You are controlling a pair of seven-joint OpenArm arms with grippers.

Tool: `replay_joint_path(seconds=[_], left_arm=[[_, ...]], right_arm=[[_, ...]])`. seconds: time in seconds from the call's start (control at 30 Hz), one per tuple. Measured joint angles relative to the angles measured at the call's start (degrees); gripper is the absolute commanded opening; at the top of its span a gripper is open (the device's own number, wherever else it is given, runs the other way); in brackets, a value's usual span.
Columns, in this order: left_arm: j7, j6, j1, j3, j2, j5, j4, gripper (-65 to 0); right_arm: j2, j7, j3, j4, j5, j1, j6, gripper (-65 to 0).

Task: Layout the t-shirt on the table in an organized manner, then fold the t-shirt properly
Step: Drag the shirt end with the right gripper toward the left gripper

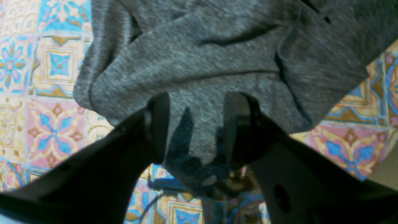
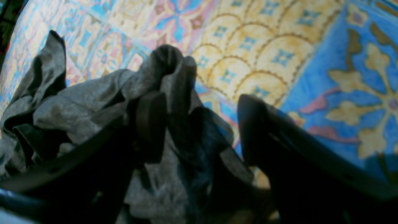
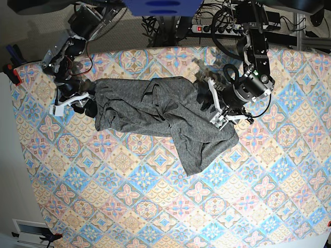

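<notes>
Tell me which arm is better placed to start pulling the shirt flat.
Left, probably. The left gripper has its jaws around a bunch of the t-shirt, seemingly gripping it. The right gripper sits at the other end with jaws wide; cloth lies between them, ungripped.

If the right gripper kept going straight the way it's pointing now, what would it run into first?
Most likely the t-shirt. In the right wrist view the right gripper stands open with bunched grey cloth between and ahead of its fingers, and the table beyond; depth is hard to judge.
</notes>
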Motion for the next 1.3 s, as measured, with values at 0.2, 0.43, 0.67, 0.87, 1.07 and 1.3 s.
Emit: replay_joint_path(seconds=[0.2, 0.43, 0.67, 0.87, 1.07, 1.3], left_arm=[[0.02, 0.0, -0.04, 0.0, 0.0, 0.13, 0.0, -39.2], [0.0, 0.0, -0.22, 0.0, 0.0, 0.13, 0.0, -39.2], [0.0, 0.0, -0.17, -0.07, -0.11, 0.15, 0.0, -39.2], [0.0, 0.0, 0.0, -0.11, -0.13, 0.15, 0.0, -39.2], [0.02, 0.0, -0.02, -0.09, -0.11, 0.15, 0.0, -39.2], [0.04, 0.0, 0.5, -0.28, -1.4, 0.31, -0.04, -39.3]], right_arm=[[-1.62, 1.79, -4.09, 0.42, 0.24, -1.7, -0.24, -30.1], [-4.0, 7.02, -20.61, 1.75, -0.13, -5.6, 0.0, -30.1], [-3.85, 8.37, -22.84, 1.11, 0.13, -6.38, 0.44, -30.1], [-3.82, 8.0, -22.29, 1.09, -0.5, -6.19, 0.0, -47.6], [-2.99, 3.63, -14.12, -2.95, 1.2, -4.87, 2.49, -63.7], [9.03, -0.48, -6.56, -15.63, -5.16, 10.23, 1.14, -65.0]])
